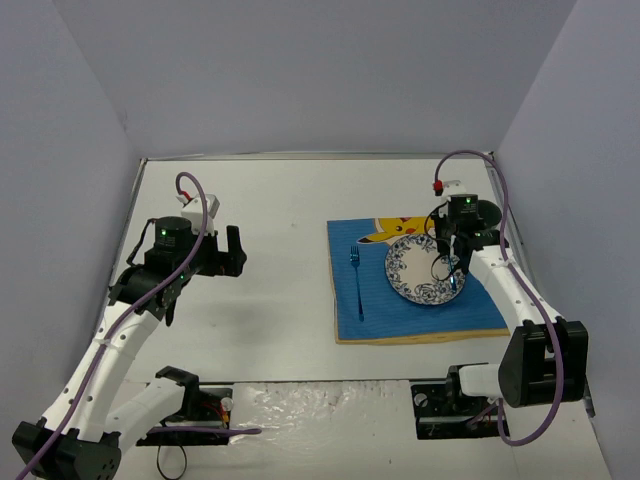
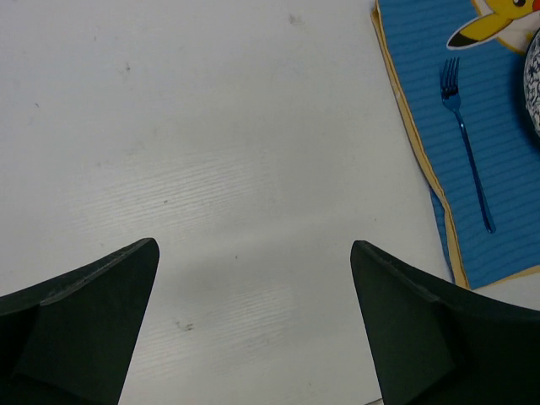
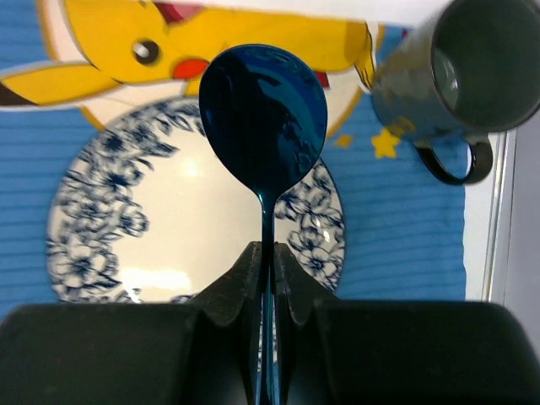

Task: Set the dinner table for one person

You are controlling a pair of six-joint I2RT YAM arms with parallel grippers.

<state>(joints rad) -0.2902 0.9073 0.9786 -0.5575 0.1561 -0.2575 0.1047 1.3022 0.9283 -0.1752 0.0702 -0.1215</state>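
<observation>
The white dinner table (image 1: pixel 270 200) filled the top view. At centre right lay a blue cartoon mat (image 1: pixel 420 320) bearing a flowered plate (image 1: pixel 410 270), with a fork (image 1: pixel 355 280) on its left. A dark mug (image 3: pixel 464 67) stood at the right wrist view's upper right. The left gripper (image 2: pixel 253 253) hung wide apart over bare tabletop. The right gripper (image 3: pixel 268 253) — above the plate — was clamped on a blue spoon (image 3: pixel 263 118).

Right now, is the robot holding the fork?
No, the fork lies flat on the blue mat beside the plate, while the right gripper is shut on a blue spoon.
</observation>
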